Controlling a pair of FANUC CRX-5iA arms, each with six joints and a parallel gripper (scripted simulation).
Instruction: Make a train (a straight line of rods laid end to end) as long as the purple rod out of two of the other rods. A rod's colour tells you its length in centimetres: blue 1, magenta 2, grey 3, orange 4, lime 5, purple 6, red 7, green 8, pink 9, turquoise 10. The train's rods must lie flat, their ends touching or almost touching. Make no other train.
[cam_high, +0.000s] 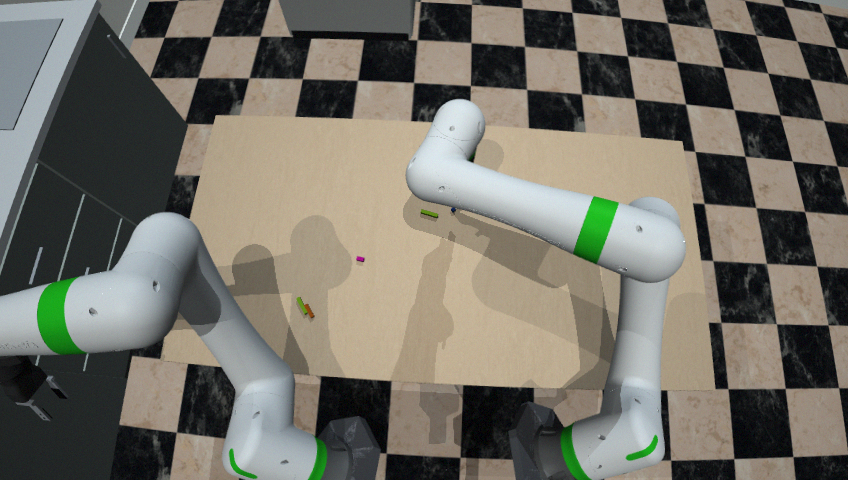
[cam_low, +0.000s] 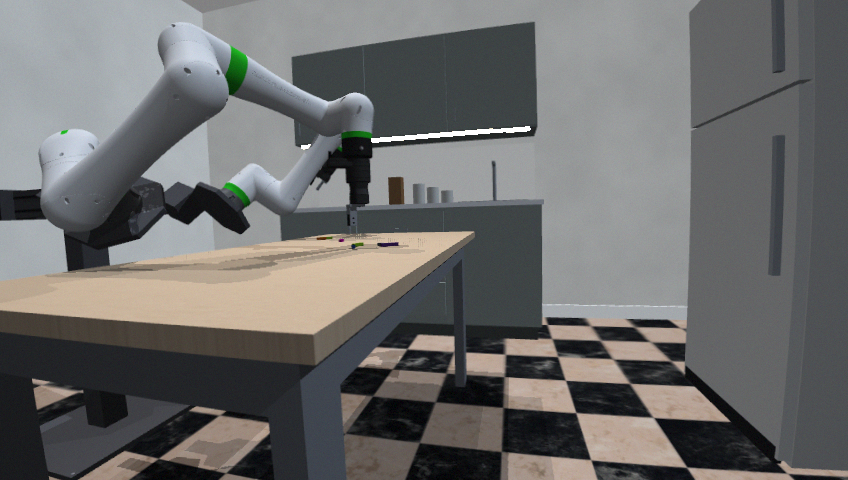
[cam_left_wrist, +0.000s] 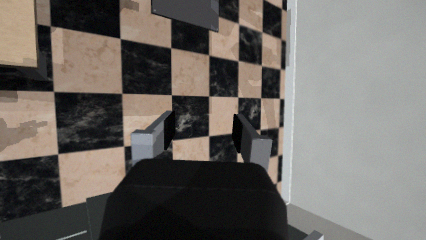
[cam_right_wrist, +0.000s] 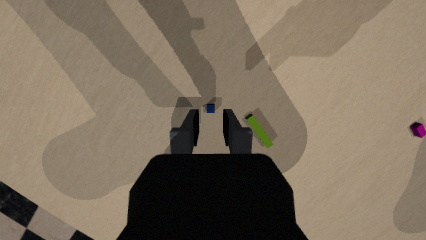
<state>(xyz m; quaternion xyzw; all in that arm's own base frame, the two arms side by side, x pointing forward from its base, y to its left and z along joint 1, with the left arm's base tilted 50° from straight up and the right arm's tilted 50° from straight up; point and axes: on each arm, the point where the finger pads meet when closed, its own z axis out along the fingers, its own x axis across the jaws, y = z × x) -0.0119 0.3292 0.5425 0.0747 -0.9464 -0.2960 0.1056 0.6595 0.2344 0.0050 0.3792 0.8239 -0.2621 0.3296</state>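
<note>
The blue rod (cam_high: 453, 209) (cam_right_wrist: 210, 108) lies just ahead of my right gripper (cam_right_wrist: 211, 120) (cam_low: 353, 230), which is partly open, empty and above the table. A lime rod (cam_high: 429, 213) (cam_right_wrist: 260, 132) lies beside the blue one, apart from it. The magenta rod (cam_high: 360, 259) (cam_right_wrist: 418, 130) lies alone. A second lime rod (cam_high: 302, 305) lies alongside the orange rod (cam_high: 309, 311), close together. The purple rod (cam_low: 387, 244) shows in the exterior view; my right arm hides it in the top view. I cannot make out the grey rod. My left gripper (cam_high: 52, 403) (cam_left_wrist: 204, 124) is open and empty, off the table.
The wooden table (cam_high: 267, 154) (cam_low: 249, 297) holds all the visible rods. My right arm (cam_high: 523, 202) reaches across its back half. My left arm (cam_high: 220, 321) crosses its near left corner. A dark cabinet (cam_high: 113, 148) stands at the left.
</note>
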